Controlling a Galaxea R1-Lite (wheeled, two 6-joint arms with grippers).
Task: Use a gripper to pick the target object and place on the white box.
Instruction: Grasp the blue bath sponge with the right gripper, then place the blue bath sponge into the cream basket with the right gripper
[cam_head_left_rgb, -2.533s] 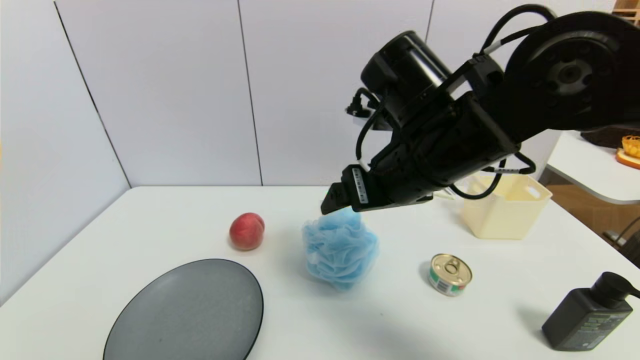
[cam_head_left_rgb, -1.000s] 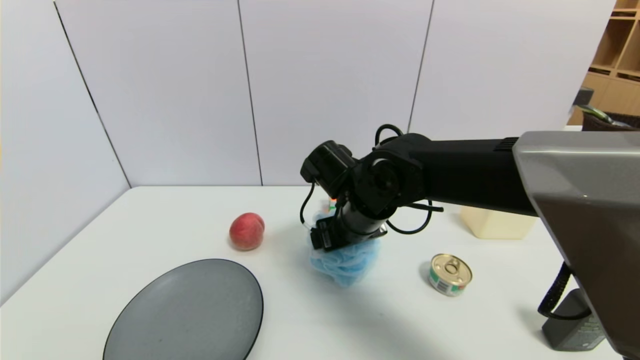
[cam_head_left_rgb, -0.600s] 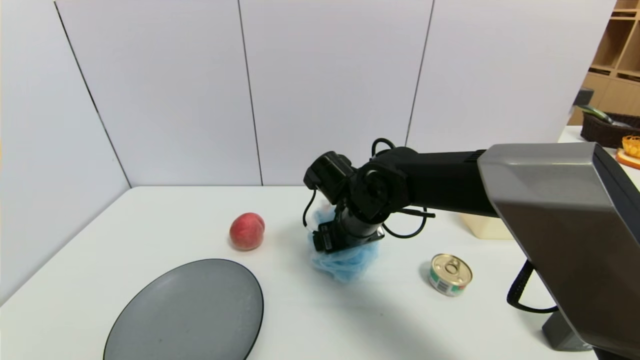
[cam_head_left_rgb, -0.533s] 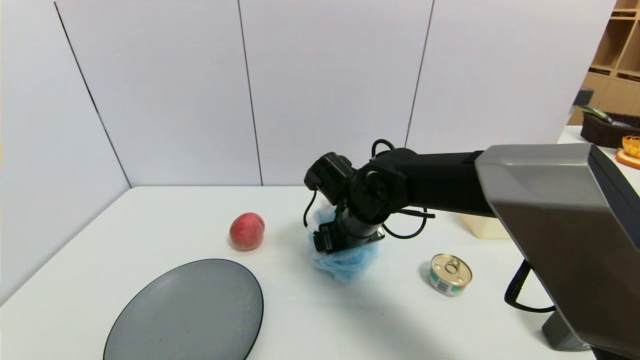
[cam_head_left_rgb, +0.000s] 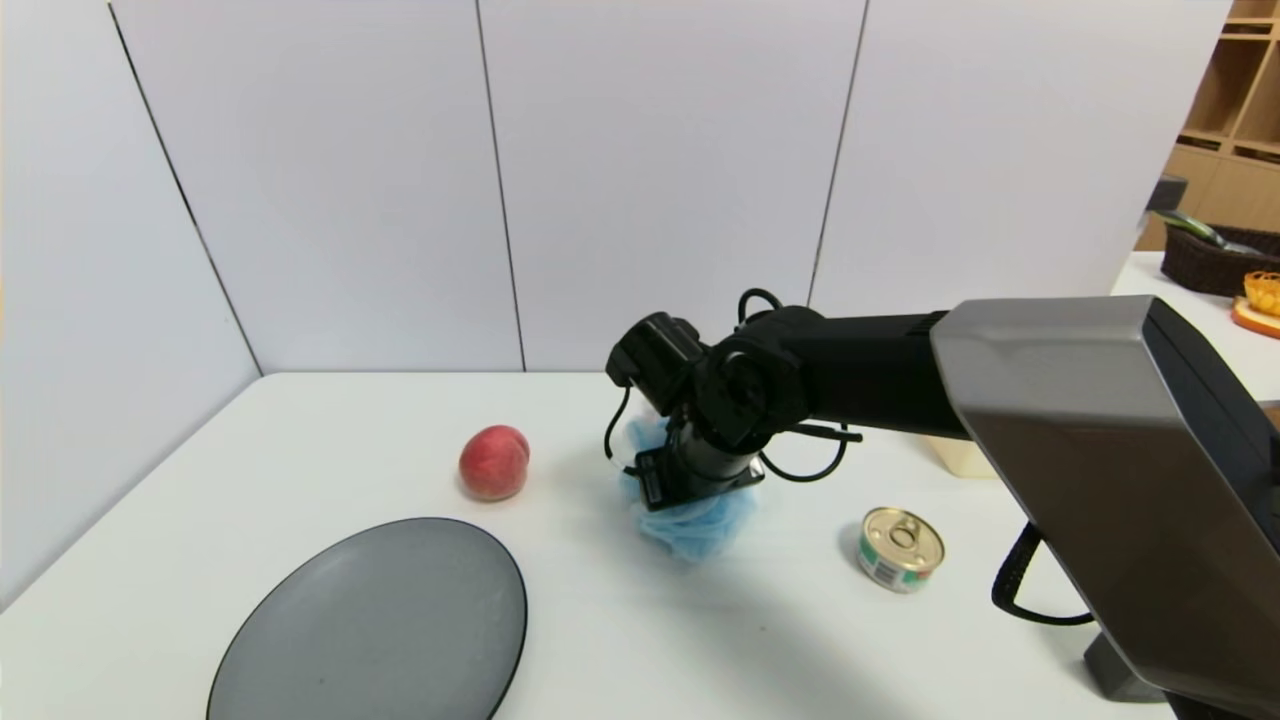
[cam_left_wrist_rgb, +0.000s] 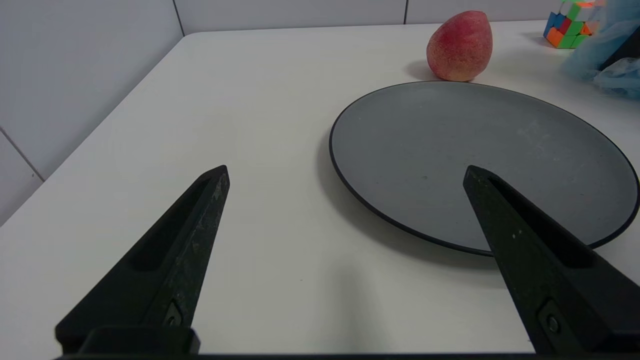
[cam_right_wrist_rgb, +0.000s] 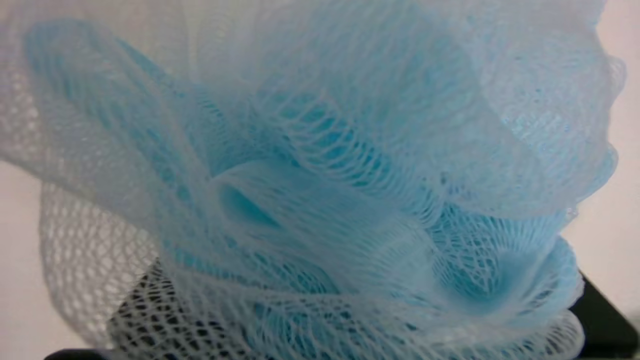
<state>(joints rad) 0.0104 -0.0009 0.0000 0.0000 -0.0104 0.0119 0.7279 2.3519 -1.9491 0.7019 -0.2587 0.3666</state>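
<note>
Pouf (cam_head_left_rgb: 700, 530) is sitting on the bench (cam_head_left_rgb: 600, 640), right under my right end effector (cam_head_left_rgb: 700, 488), and its mesh pretty much fills the right wrist view. Bits of black show through and past the ruffles, but I honestly can't tell if I've got a proper pinch on it or it's just bunched up around the hardware.

That's my main worry: if I'm only catching the loose outer layers, they could stretch or slip and the whole thing drops on the lift. Mesh could also snag and hang on when I let go over the box (cam_head_left_rgb: 965, 458). And if I carry it too low, a dangling ruffle might drag the can (cam_head_left_rgb: 900, 550), which looks roughly on the way.

Pose-wise, the right arm (cam_head_left_rgb: 1060, 380) comes in from my right and slants across the bench, wrist bent down into the pouf. It's covering most of the box, so I'd want a clearer look before placing. Left end effector (cam_left_wrist_rgb: 347, 167) is idle near the plate (cam_left_wrist_rgb: 480, 150), spread wide with nothing in it.
</note>
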